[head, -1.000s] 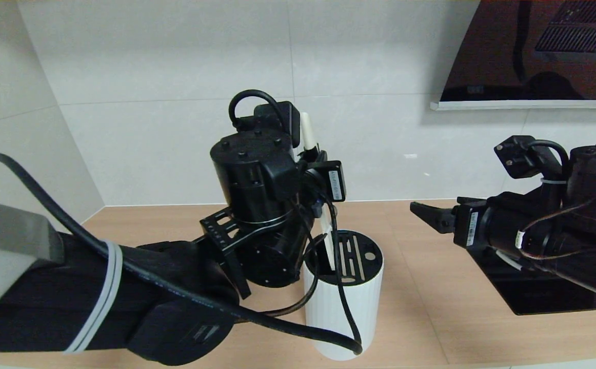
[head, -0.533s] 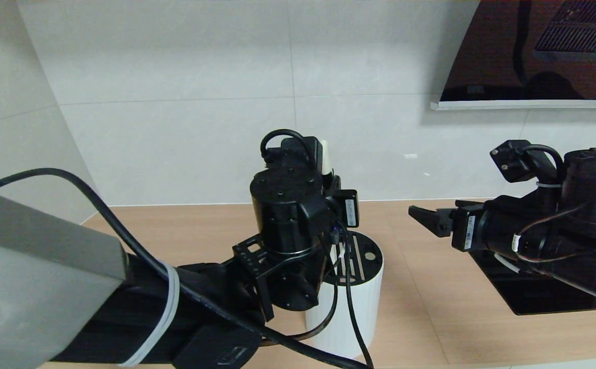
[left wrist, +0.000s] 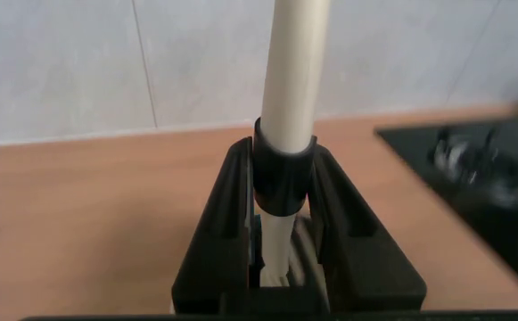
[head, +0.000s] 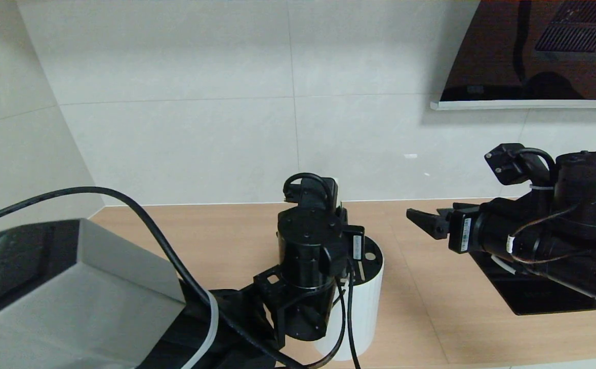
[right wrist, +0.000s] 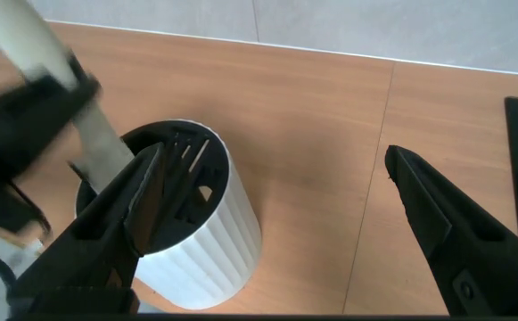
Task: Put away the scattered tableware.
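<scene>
Left wrist view: left gripper (left wrist: 283, 245) clamped on the cream utensil (left wrist: 299, 71), long axis upright, pointing straight down into the white holder (right wrist: 207, 245) directly below it.

The head camera looks forward and down on the white holder (head: 367, 312); the right wrist camera shares it, nearer, from above its side.

The left arm (head: 305, 251), cream handle (head: 334, 181) above its wrist, hangs over a white holder (head: 367, 307) on the surface (head: 200, 230). The right claw (head: 428, 218) hovers spread beside a cooktop (head: 534, 302).
</scene>
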Robot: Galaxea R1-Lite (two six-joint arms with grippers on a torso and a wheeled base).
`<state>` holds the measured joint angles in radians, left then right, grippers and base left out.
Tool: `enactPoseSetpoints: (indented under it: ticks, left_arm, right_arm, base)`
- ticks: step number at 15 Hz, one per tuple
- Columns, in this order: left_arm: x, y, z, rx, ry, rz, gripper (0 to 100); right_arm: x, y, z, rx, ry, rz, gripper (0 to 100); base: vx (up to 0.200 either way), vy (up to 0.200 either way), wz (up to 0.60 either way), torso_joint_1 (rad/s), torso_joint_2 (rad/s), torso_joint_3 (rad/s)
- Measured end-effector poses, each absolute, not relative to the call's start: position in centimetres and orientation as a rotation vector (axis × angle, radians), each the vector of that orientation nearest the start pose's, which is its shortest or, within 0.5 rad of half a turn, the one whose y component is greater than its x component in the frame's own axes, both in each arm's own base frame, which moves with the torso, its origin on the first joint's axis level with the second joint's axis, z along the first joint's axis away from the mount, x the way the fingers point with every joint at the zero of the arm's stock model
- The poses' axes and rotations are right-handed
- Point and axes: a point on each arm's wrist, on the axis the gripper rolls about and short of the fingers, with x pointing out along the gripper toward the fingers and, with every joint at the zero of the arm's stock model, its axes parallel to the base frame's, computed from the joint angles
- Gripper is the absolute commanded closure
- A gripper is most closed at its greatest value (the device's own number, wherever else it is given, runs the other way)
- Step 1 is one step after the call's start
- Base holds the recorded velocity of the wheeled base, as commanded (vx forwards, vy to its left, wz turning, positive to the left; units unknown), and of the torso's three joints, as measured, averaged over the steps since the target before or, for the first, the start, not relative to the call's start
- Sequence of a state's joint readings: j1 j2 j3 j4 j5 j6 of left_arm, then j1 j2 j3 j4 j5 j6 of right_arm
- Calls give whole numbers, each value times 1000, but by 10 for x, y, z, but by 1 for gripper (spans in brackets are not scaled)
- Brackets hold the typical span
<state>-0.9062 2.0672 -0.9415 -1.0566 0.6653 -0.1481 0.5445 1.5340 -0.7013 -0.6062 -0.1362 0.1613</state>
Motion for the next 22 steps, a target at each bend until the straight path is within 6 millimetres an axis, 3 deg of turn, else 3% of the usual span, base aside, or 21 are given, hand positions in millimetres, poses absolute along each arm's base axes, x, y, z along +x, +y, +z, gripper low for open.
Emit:
enactPoseSetpoints:
  ticks: [6, 12, 13, 22]
  left_arm:
    - [242, -299, 115, -59, 105, -252, 100]
    - [242, -300, 110, -49, 114, -253, 100]
    - [242, -299, 110, -49, 114, -253, 0]
    - [242, -298, 112, -51, 112, -250, 0]
  right_arm:
    - [226, 134, 197, 80, 252, 387, 0]
    - [227, 134, 196, 78, 257, 388, 0]
    - [227, 134, 195, 78, 258, 388, 0]
    - [227, 134, 194, 77, 262, 387, 0]
  base:
    - [0, 0, 0, 0, 0, 0]
    - [0, 0, 0, 0, 0, 0]
    - [0, 0, 0, 0, 0, 0]
    - [0, 0, 0, 0, 0, 0]
